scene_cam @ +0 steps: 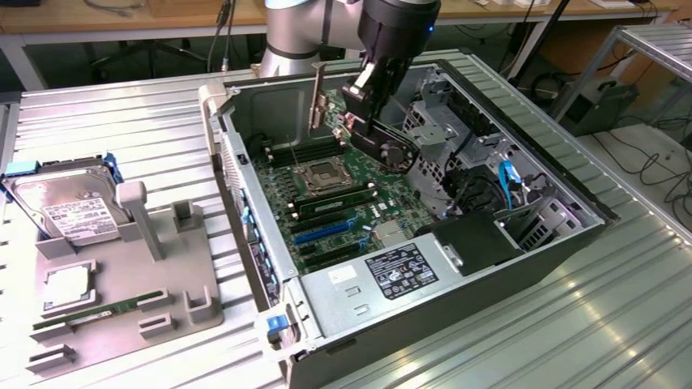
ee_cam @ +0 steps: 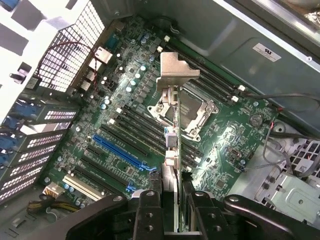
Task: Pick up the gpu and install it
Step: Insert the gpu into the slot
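- Black gripper (ee_cam: pixel 177 202) is clamped on the gpu (ee_cam: pixel 171 167), one finger on each face; the wrist view shows the card edge-on between them.
- Pick-up looks done: the gpu (scene_cam: pixel 387 147) hangs inside the open case (scene_cam: pixel 562 243), above the motherboard (scene_cam: pixel 335 207), with its bracket (scene_cam: pixel 317 93) pointing up toward the case's rear wall.
- Installing is not done, by my reading: the card sits in no slot. In the wrist view it lines up over the CPU socket (ee_cam: pixel 192 112), apart from the blue slot (ee_cam: pixel 117 150).
- On the exterior view's left, the tray (scene_cam: pixel 162 275) holds a hard drive (scene_cam: pixel 65 207) and a RAM stick (scene_cam: pixel 87 316).
- Hard to judge: how high the card hangs above the board.
- Hidden: the card's contact edge, and both faces in the wrist view.
- Fingertips are partly covered by the card, so the exact grip spot is unclear.
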